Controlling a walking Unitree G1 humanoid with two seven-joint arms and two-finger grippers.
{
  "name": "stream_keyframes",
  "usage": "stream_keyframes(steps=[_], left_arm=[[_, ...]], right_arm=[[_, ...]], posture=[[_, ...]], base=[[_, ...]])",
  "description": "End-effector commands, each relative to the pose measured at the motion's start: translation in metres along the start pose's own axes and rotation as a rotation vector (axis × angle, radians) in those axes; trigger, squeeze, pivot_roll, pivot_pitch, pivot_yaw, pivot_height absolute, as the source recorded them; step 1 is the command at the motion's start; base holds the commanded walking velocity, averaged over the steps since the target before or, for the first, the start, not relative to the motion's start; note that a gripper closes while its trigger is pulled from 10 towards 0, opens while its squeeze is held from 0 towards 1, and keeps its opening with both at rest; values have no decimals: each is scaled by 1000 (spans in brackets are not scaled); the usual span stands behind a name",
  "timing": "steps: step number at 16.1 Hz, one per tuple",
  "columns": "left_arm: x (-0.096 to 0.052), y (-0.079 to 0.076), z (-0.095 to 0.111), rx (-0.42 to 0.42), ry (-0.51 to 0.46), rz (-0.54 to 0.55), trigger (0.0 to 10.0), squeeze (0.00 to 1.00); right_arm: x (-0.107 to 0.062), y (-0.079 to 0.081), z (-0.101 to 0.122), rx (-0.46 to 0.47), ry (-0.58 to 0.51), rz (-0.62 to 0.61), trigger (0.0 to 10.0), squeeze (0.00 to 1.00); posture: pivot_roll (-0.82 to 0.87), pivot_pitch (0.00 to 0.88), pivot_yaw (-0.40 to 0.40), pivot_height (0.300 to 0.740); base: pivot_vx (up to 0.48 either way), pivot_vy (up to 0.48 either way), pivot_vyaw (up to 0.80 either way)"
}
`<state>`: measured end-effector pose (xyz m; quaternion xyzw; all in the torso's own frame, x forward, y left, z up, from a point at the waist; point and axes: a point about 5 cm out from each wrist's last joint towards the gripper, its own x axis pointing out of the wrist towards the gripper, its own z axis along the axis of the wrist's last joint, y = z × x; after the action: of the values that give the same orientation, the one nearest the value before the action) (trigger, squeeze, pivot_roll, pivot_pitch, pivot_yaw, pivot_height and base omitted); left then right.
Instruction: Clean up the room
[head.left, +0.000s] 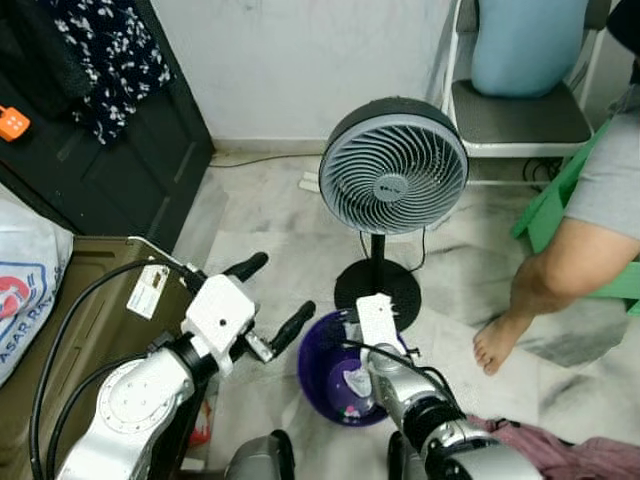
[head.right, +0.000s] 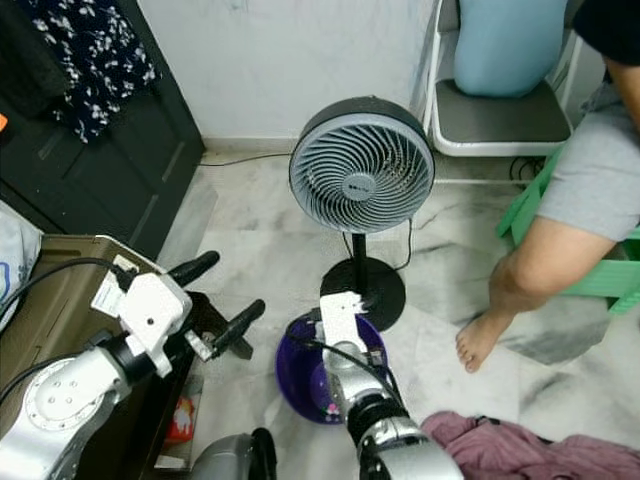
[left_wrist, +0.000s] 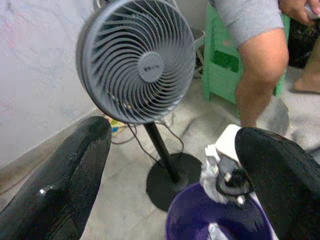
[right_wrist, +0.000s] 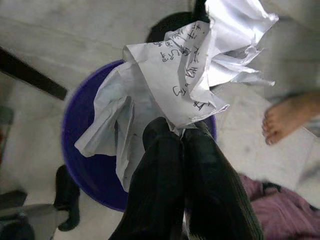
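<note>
Okay, left eye view: my left hand (head.left: 278, 298) sits lower left of centre, fingers spread and holding nothing. My right hand (head.left: 358, 385) is at lower centre over the purple bin (head.left: 318, 372), with crumpled paper (head.left: 356, 383) showing at its tip. A grey fan (head.left: 393, 166) stands in the middle of the frame, its black base just behind the bin. A person's bare leg (head.left: 545, 280) is at the right edge, a green stool (head.left: 560, 195) behind it. A pink cloth (head.left: 570, 452) lies in the lower right corner and an olive box (head.left: 95, 330) at lower left.

Right eye view: same scene, nothing new.

Left wrist view: both black fingers (left_wrist: 60, 185) wide apart, the fan and the bin between them.

Right wrist view: I see my fingers (right_wrist: 160, 180) pinched shut on the paper, which has handwriting on it and hangs above the bin's opening. A bare foot (right_wrist: 287, 120) is at mid right.
</note>
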<state>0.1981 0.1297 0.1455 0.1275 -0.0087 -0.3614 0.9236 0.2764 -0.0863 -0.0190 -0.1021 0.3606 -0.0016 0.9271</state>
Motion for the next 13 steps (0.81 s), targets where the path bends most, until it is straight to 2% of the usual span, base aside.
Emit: stream_keyframes(steps=[1,6,7,8,13], left_arm=[[-4,-1,0,9,20,-19,10000,0],[-5,-3,0,2,33,-29,10000,0],[-5,-3,0,2,34,-31,10000,0],[-4,-2,0,5,35,-33,10000,0],[-3,-1,0,9,36,-27,10000,0]], right_arm=[[0,4,4,20,-9,6,10000,0],[2,1,4,43,-6,-10,10000,0],[2,0,4,51,-5,-14,10000,565],[2,-1,5,63,-9,-16,10000,1000],[3,-2,13,82,-45,-22,10000,1000]], posture=[[46,184,155,740],[45,196,168,740],[45,196,169,740],[46,195,170,740],[43,183,163,740]], base=[[0,0,0],[0,0,0],[0,0,0],[0,0,0],[0,0,0]])
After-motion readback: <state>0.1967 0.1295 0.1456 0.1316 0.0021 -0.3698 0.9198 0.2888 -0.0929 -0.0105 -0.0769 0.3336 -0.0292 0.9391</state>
